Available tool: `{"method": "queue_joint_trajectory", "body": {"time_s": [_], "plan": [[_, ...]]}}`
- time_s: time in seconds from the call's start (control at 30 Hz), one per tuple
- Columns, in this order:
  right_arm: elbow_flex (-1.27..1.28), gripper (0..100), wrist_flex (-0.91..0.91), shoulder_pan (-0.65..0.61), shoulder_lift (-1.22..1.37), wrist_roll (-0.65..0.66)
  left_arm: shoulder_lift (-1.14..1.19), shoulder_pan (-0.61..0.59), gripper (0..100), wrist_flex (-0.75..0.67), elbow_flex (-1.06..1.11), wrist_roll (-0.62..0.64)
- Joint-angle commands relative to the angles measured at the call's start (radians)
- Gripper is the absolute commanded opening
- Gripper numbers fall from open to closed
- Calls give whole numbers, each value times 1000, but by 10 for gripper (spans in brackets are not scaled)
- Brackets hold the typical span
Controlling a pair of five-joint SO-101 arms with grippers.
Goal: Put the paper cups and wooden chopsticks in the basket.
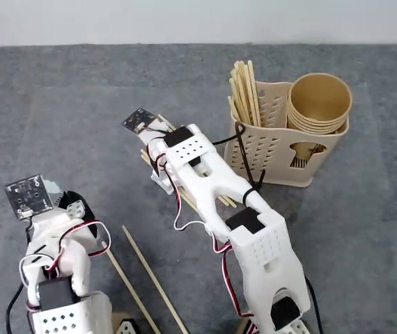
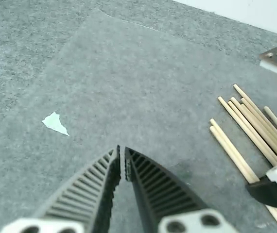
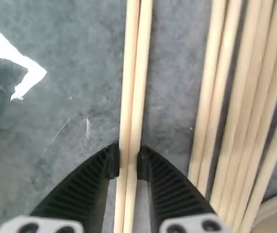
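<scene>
Grasp step: right gripper (image 3: 128,158) pinched tight on two pale wooden chopsticks (image 3: 134,73) lying flat near the beige slotted plastic basket (image 1: 282,149). Next move probably needs a lift, then tipping them upright into the basket. Left gripper (image 2: 121,158) closed and empty, farther from the basket.

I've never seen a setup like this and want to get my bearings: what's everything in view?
basket: one, beige, far right of the mat
paper cups: nested stack, tan, in the basket
basket chopsticks: bundle, pale wood, standing in the basket beside the cups
chopstick pile: several, pale wood, on the mat under the right arm
loose chopsticks: two, pale wood, between the arms
paper scrap: one, white, on the mat
mat: grey
left claw: black, shut, empty
right claw: black, shut on a chopstick pair
</scene>
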Motion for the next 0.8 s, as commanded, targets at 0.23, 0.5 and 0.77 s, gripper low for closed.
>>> {"method": "queue_joint_trajectory", "body": {"time_s": [0.23,0.5,0.77], "plan": [[-14,8,162,-25,-306,23,-14,-5,15,2,-7,3],[-15,8,217,-18,-613,23,-14,-5,15,2,-7,3],[-86,8,174,67,-923,-26,-14,-5,15,2,-7,3]]}}
